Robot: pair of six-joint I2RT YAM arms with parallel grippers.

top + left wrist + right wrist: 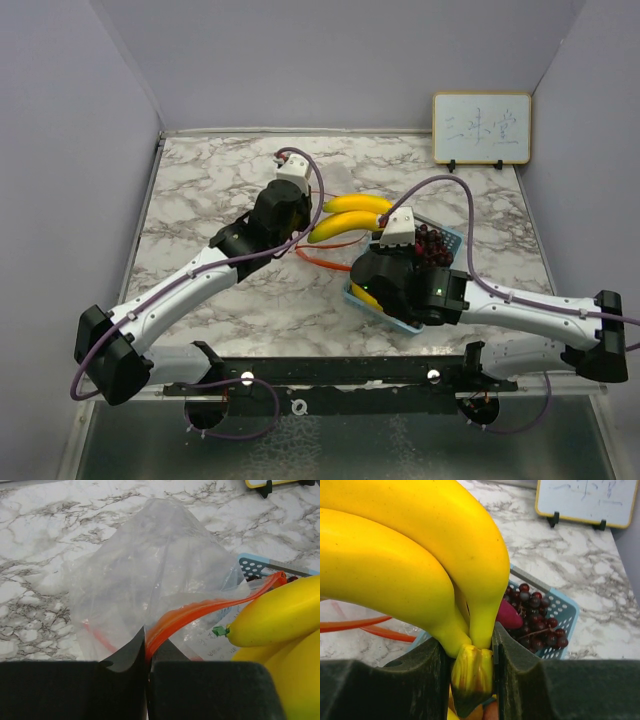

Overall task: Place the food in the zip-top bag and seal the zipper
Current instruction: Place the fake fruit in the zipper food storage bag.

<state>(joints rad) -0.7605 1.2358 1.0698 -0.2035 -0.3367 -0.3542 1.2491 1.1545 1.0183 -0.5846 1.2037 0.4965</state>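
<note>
Marbled white desk (200, 190) fills a booth with pale lavender walls (60, 150), and two robot arms reach in from its near edge. Nearest, right of centre, the right hand (470, 655) is clamped on the brown-tipped stem of a bunch of yellow bananas (420, 555) and holds it off the desk, the fruit pointing away to the far left. Beneath and just behind that hand sits a light blue perforated basket (565, 612) holding a cluster of dark purple grapes (537, 625). A magenta piece (509, 616) lies against the left side of the grapes, partly hidden by the bananas. Left of the basket and a little farther back, the left hand (147, 650) is pinched shut on the rim of a clear zip-top bag (145, 565). It grips the bag at the orange zipper (200, 612). The bag billows upward from the hand like a tent, and the zipper strip runs off to the right toward the basket. One banana's green-tipped end hangs just beside that strip, outside the bag. Whether the mouth gapes wide cannot be told through the crumpled plastic. At the far right, a yellow-framed whiteboard (481, 127) stands upright on small black feet near the back wall.
</note>
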